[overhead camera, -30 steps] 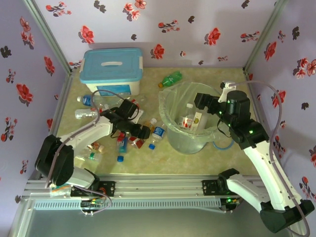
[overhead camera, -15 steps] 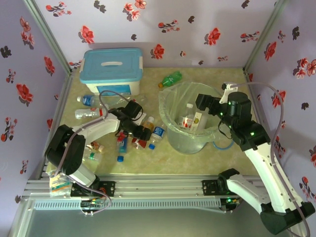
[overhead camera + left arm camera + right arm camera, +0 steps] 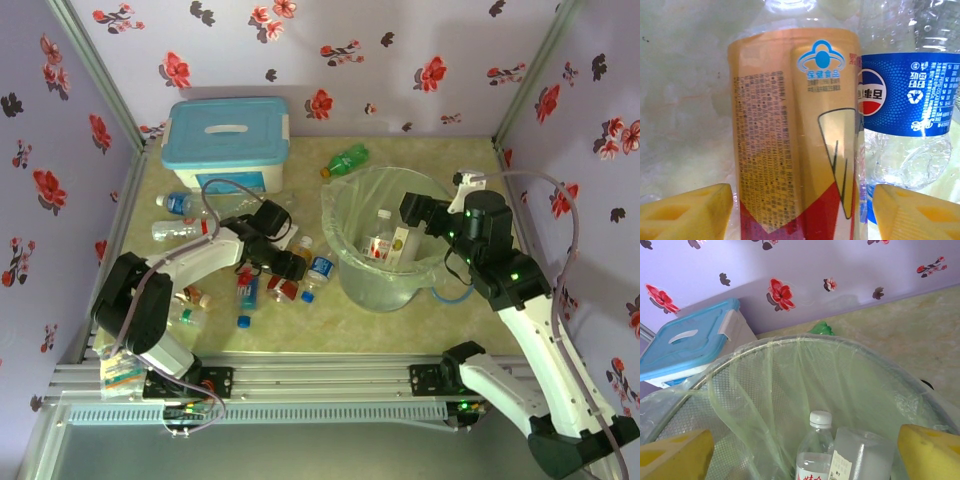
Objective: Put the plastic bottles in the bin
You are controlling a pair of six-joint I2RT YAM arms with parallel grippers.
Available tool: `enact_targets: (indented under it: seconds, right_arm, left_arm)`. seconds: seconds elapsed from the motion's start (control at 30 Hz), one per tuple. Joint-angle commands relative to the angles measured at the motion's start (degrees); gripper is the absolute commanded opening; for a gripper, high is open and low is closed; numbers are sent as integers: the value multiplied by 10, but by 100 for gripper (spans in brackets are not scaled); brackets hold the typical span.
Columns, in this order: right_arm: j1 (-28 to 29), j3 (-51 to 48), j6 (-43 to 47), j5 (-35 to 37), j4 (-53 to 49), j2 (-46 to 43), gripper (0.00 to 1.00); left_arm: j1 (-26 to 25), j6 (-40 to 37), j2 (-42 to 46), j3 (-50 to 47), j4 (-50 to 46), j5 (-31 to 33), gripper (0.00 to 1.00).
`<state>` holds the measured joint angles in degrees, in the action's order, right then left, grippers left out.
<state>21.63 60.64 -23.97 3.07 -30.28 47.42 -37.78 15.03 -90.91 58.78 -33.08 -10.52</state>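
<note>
LEFT: I see the left gripper [image 3: 802, 205] spread around the orange-labelled bottle [image 3: 795, 125], not clamped, blue-labelled bottle [image 3: 910, 95] just beside | RIGHT: right gripper [image 3: 807, 447] wide apart, empty, above the bin [image 3: 790, 342] | BIN: white-capped bottle [image 3: 816, 440] inside | FAR: green bottle [image 3: 350, 158] beyond the bin

Left wrist: orange-labelled clear plastic bottle [image 3: 790, 130] cut off top and bottom; blue-labelled clear bottle [image 3: 910, 95] partly hidden behind it, clipped right. Right wrist: white-capped clear bottle [image 3: 815, 450] clipped at bottom edge; green bottle [image 3: 821, 328] mostly behind round translucent plastic bin [image 3: 790, 341] rim.
</note>
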Motion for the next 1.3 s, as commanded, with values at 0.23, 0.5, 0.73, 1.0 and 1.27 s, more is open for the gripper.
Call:
enact_targets:
  seconds: [0.23,0.5,0.73,1.0,1.27]
  right_arm:
    - [-3,-7,13,19,-14,-18,95]
    - [-3,0,13,17,-15,-18,95]
    - [-4,21,16,5,-10,0,95]
    - [-3,96,15,-70,15,56,95]
    - [50,191,-11,-150,66,167,94]
  left_arm:
    - [-15,8,-23,7,6,9,72]
    - [-15,8,-7,21,-5,31,62]
    - [-14,16,44,27,-17,72,61]
    - [-9,41,114,14,32,144,56]
    - [-2,62,224,-48,156,194,56]
